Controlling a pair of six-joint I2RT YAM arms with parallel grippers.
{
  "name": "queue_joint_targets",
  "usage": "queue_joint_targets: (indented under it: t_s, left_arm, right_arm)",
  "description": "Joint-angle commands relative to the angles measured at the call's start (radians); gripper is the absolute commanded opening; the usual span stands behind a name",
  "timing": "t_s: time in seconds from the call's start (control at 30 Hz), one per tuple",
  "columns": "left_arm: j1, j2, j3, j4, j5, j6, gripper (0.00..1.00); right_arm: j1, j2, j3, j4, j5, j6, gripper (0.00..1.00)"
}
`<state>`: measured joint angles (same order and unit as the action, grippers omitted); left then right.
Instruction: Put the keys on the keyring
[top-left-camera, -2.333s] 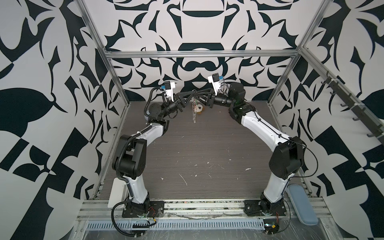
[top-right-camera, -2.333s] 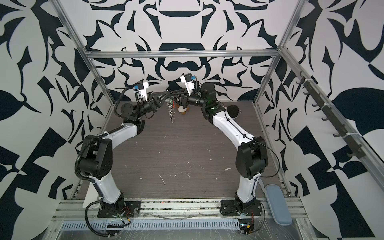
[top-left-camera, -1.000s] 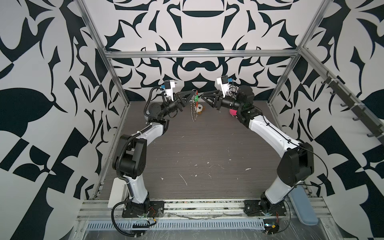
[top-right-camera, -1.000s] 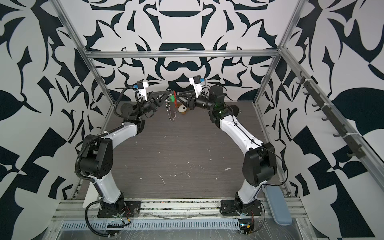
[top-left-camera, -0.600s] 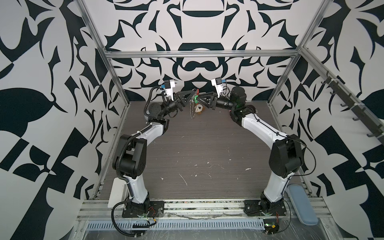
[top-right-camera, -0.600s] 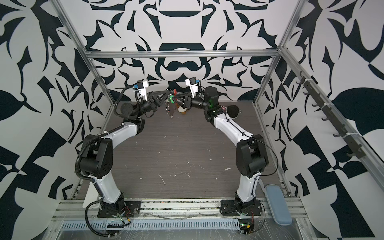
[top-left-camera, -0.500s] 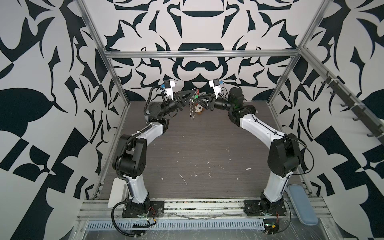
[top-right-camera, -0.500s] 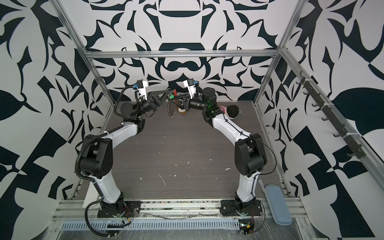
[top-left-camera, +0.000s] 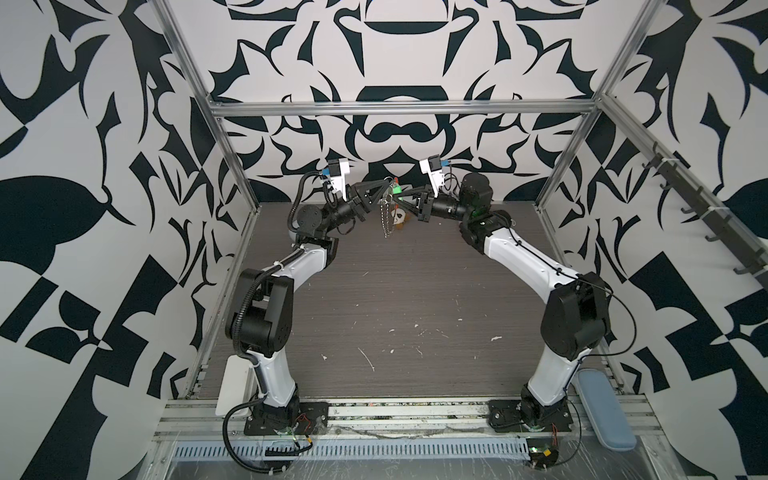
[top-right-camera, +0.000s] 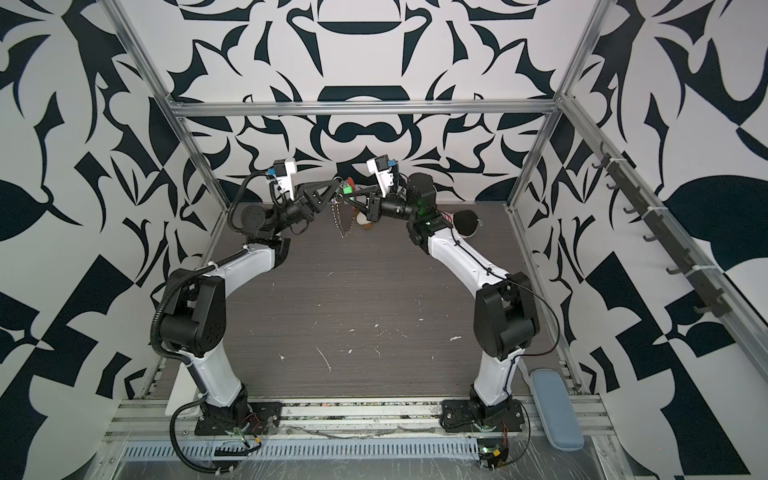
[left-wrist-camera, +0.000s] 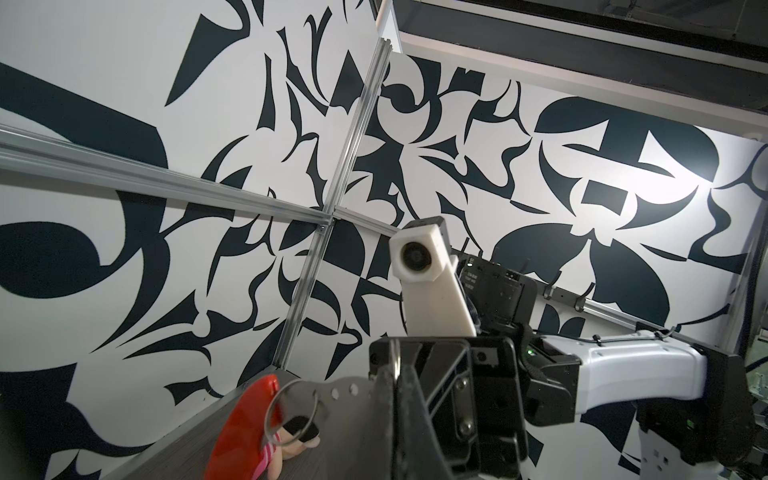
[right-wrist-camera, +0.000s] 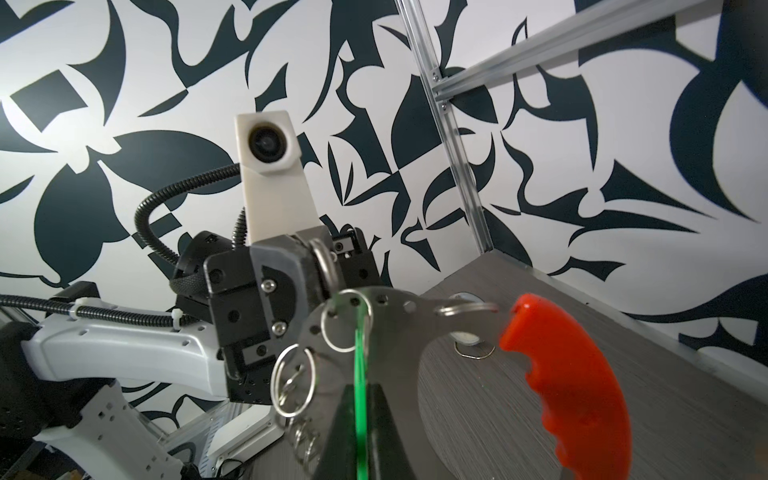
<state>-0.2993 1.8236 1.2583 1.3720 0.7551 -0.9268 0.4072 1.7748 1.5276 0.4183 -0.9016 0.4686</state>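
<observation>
Both grippers meet high above the back of the table. My left gripper (top-left-camera: 383, 190) (left-wrist-camera: 399, 386) is shut on the keyring: a silver holed plate (right-wrist-camera: 399, 328) with a curved orange-red strip (right-wrist-camera: 573, 382) (left-wrist-camera: 241, 428) and a chain of rings (top-left-camera: 386, 218) (top-right-camera: 343, 222) hanging down. The green key tag (top-left-camera: 396, 190) (top-right-camera: 345, 189) shows edge-on in the right wrist view (right-wrist-camera: 360, 386). My right gripper (top-left-camera: 402, 196) (right-wrist-camera: 360, 419) is shut on it. The tag's upper end meets a ring (right-wrist-camera: 347, 328) at the plate; whether it is threaded I cannot tell.
A small plush figure (top-left-camera: 400, 216) lies on the table under the grippers, and a dark round object (top-right-camera: 465, 222) sits behind the right arm. A small pale round thing with a wire ring (right-wrist-camera: 467, 336) rests on the table. A blue-grey pad (top-left-camera: 604, 409) lies front right.
My right arm has swung in leftward to the keyring, and its jaws have closed on the green tag. The left gripper has stayed put with the keyring.
</observation>
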Motion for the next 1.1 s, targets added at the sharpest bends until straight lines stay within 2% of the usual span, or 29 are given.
queue_joint_targets:
  t_s: [0.0,0.2,0.4,0.6,1.07]
  left_arm:
    - [0.004,0.002,0.023,0.069,-0.007,-0.006,0.0]
    - [0.004,0.005,0.029,0.07,-0.006,-0.011,0.0]
    - [0.002,0.006,0.03,0.07,-0.01,-0.011,0.0]
    - [0.002,0.011,0.039,0.07,-0.013,-0.014,0.0]
    - [-0.001,-0.01,-0.018,0.068,-0.007,0.02,0.0]
  right_arm:
    - [-0.027,-0.076,-0.003,-0.003,0.015,-0.051,0.08]
    - [-0.034,-0.081,0.014,-0.046,0.012,-0.072,0.07]
    - [-0.02,-0.052,-0.027,0.026,-0.011,-0.005,0.05]
    - [0.01,-0.049,-0.075,0.028,-0.006,-0.015,0.04]
    - [-0.016,-0.129,-0.207,0.005,0.083,-0.06,0.0]
